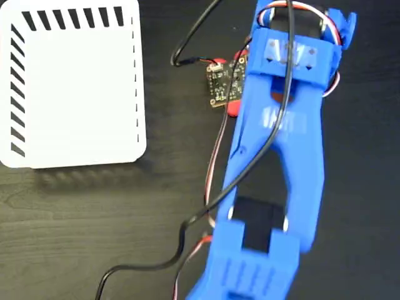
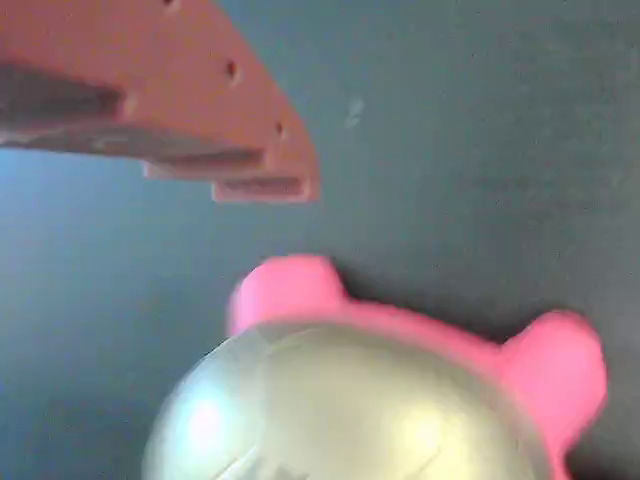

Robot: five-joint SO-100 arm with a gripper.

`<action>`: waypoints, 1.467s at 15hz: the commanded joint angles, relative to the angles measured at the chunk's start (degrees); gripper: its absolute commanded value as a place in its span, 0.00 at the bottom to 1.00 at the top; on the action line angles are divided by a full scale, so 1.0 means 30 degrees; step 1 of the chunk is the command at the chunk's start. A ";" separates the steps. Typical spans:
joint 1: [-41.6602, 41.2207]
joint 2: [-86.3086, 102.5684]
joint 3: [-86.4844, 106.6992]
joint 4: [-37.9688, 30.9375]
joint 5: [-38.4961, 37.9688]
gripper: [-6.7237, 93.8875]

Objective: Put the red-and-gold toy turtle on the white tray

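Wrist view is filled by the red-and-gold toy turtle [image 2: 370, 400], its gold shell close under one reddish finger [image 2: 200, 110] that is held clear of it; whether the gripper is spread cannot be told. Only red slivers of the turtle [image 1: 233, 107] are shown in the fixed view, beside the blue arm [image 1: 281, 156], well apart from the white tray [image 1: 72, 87] on the black wood-grain table [image 1: 94, 225].
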 commanded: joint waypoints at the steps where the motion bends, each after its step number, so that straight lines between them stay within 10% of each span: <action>1: 0.0059 0.0352 -0.1260 0.0088 0.0498 0.77; 17: -0.0146 -0.2607 -0.1084 -0.2139 0.4043 0.77; 19: -0.0146 -0.2871 -0.1201 -0.2285 0.4131 0.68; 22: 0.0029 -0.2812 -0.0996 -0.2871 0.4365 0.26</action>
